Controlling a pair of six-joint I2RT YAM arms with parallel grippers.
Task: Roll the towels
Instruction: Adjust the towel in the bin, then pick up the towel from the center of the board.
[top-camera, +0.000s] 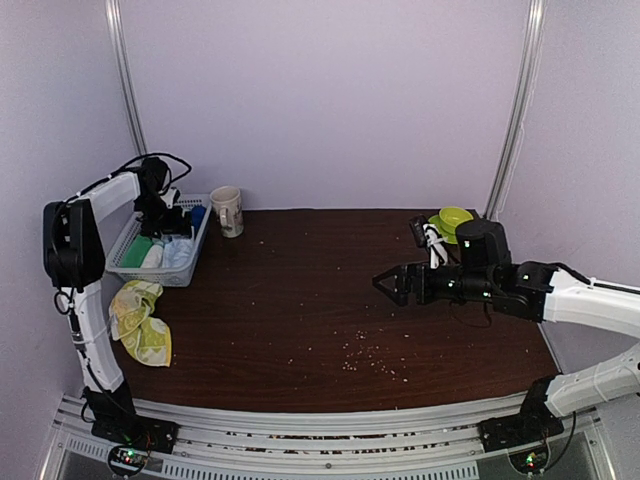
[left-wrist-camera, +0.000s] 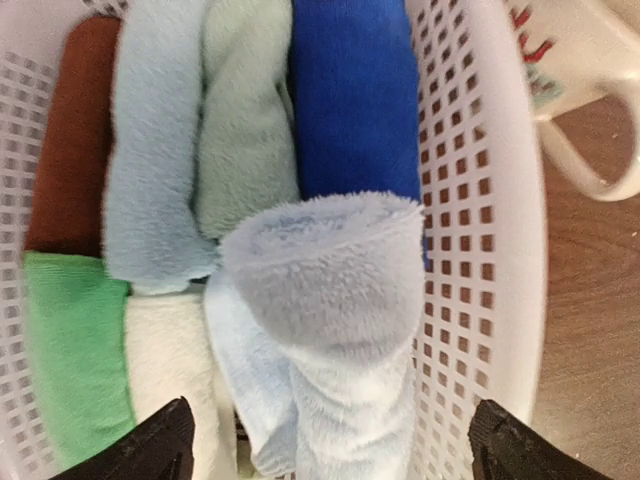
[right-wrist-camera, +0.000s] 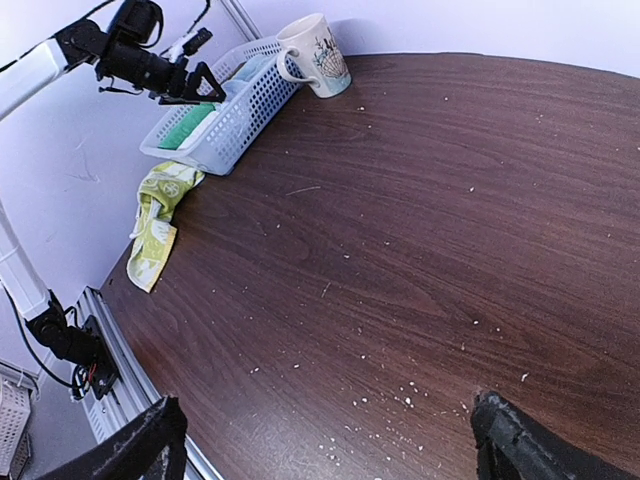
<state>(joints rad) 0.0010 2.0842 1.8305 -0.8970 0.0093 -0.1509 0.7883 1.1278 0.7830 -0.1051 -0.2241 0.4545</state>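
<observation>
Many rolls in basket (left-wrist-camera: 480, 250) — yellow towel (top-camera: 140, 320) crumpled.

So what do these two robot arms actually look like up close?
The left arm and right arm are slim white links joined by bulky black joints. The left gripper and right gripper are black, with two tapered fingers. Black cables loop over the left wrist; small green lights dot the right arm.
</observation>
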